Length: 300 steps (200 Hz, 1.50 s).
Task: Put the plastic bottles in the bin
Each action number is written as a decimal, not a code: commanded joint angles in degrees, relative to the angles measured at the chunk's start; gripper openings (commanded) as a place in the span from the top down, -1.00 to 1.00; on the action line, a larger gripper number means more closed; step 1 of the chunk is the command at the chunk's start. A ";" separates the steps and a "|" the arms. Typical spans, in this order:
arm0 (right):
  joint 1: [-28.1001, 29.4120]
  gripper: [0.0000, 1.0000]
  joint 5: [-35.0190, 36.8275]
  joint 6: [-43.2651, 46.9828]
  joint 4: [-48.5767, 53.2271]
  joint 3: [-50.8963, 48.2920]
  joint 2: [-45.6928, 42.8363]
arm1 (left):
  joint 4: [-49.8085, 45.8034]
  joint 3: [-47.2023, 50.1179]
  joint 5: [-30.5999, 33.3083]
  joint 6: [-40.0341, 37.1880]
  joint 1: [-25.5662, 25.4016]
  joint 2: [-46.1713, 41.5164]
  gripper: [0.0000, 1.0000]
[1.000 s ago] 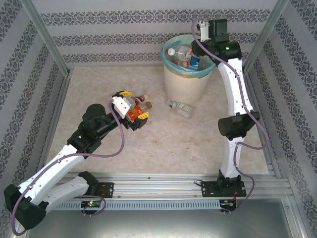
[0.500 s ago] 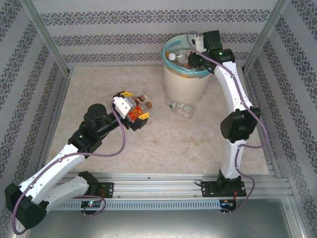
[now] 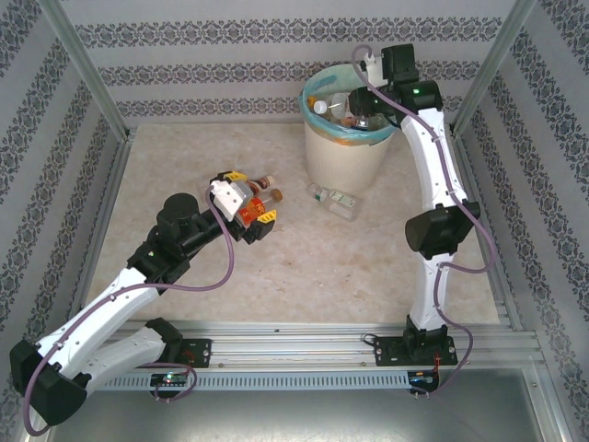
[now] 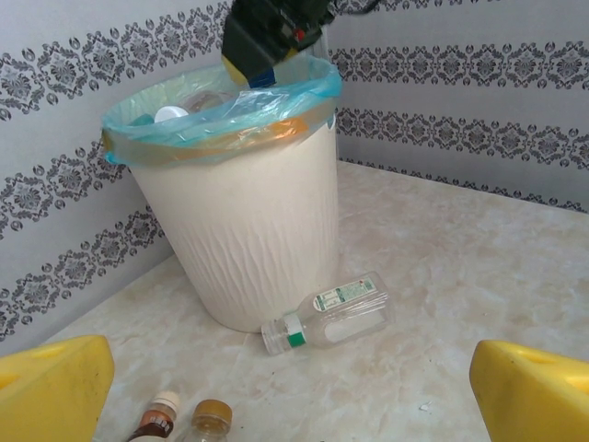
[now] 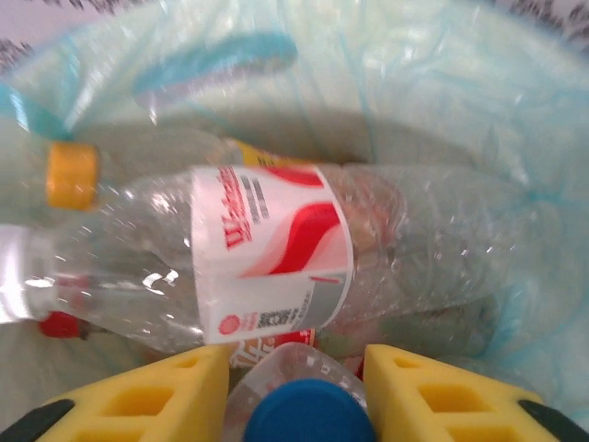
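Drop step. Right gripper (image 5: 296, 368) flanks blue-capped clear plastic bottle (image 5: 304, 419) over the round cream teal-lined bin (image 3: 345, 157), frame's upper right; clamped or loosed, cannot tell. Next: spread jaws fully, lift clear.

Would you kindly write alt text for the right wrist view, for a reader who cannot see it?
A blue-capped bottle sits between the yellow fingers of the right gripper, which faces into the teal-lined bin. Beyond, a clear bottle with a red-and-white label lies on its side, near an orange cap.

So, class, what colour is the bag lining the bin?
Light teal bag, clearest from left wrist.
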<state>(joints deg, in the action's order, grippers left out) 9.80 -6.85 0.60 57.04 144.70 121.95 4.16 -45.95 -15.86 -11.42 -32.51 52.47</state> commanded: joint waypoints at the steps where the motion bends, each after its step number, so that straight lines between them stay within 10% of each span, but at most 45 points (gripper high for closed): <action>1: 0.73 -0.10 0.75 -0.85 0.17 3.56 -3.06 | 2.59 0.42 -0.72 1.24 0.61 -0.32 -1.00; 31: 1.09 -0.21 1.84 -0.09 0.22 3.41 -3.67 | 2.76 0.56 -0.68 1.43 0.61 -0.38 -1.00; 92: -0.25 0.85 1.29 -0.32 0.56 -1.50 -0.73 | 2.79 0.92 -1.02 1.85 0.61 -0.42 -1.00; 203: -2.86 0.90 3.53 -1.99 -1.88 -12.01 0.14 | 2.17 1.43 -0.59 1.57 0.69 -0.43 -1.00; 300: -2.35 0.69 3.78 -2.27 0.37 5.03 -1.76 | 2.78 1.27 0.08 1.85 0.70 -1.96 -1.00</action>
<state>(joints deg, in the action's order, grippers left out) 6.63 -3.46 -1.15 56.75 146.67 123.15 4.38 -45.10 -15.99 -10.39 -32.51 51.92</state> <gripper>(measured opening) 0.152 0.999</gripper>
